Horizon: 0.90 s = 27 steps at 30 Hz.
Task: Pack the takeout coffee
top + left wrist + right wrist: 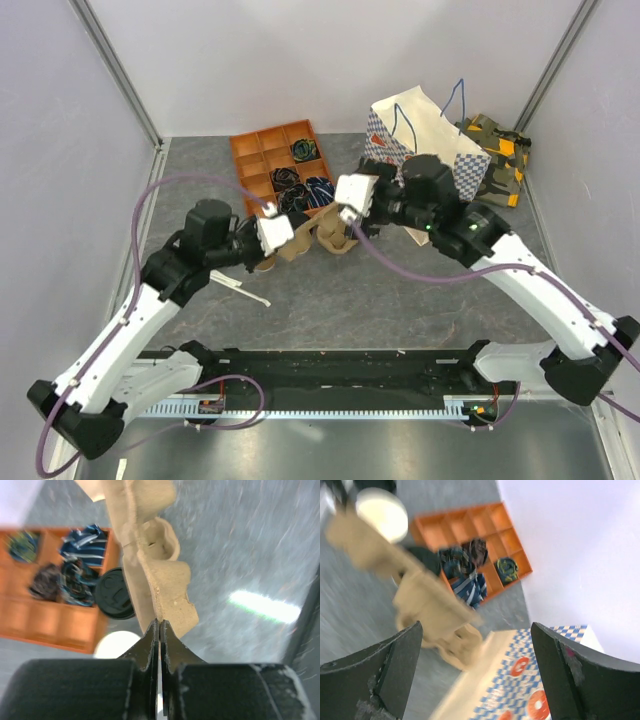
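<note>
The left gripper (159, 626) has its black jaws pinched on the thin, rough rim of a tan moulded-pulp cup carrier (162, 575). The right gripper (475, 670) has its fingers spread wide and holds nothing. The takeout coffee (116, 594), its round black lid showing, stands between the carrier and the orange compartment tray (45, 620). Beyond is a checked paper bag (430, 125).

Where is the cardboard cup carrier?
In the top view, the cardboard cup carrier is mid-table, beside the orange tray, its edge pinched by the left gripper.

Takeout coffee (114, 592) half behind carrier (155, 575), tray (50, 617) blurred
</note>
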Tool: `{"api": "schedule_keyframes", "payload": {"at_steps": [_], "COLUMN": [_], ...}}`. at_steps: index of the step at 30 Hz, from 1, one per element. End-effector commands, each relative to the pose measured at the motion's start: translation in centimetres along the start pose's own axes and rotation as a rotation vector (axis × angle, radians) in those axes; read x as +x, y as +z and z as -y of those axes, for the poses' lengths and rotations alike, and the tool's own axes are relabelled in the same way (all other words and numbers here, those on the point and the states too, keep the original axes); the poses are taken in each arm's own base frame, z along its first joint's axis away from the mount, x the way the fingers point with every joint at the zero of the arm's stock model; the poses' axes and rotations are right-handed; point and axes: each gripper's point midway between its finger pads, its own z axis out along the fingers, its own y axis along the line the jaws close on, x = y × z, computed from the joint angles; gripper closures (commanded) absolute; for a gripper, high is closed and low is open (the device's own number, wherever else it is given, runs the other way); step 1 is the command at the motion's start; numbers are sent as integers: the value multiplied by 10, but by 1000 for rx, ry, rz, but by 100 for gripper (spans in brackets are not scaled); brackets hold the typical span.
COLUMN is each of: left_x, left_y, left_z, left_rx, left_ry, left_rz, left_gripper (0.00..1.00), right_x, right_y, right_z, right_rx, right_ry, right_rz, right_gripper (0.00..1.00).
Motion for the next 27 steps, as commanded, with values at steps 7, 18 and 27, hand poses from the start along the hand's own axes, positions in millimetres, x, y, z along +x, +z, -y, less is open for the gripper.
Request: {"api": "schedule_keyframes", "payload": {"at_steps": [7,18,27], "left_x": [-10,-16,-16], "left_y": [-29,-30,-19], "left_z": [-27,-21,-20], "left_rx": [-327,-512,-509], "left_ry": [979,1327,1372], "left_rz": [19,67,62], "left_gripper": [98,98,98], "right_x": [-78,19,35], "right_y": [-87,-15,5], "right_z": [49,25,-11], "right_rx": [236,191,85], "right_ry": [992,1561,1701], "right_rz": [204,-65,-135], "right_gripper": [2,2,19]}}
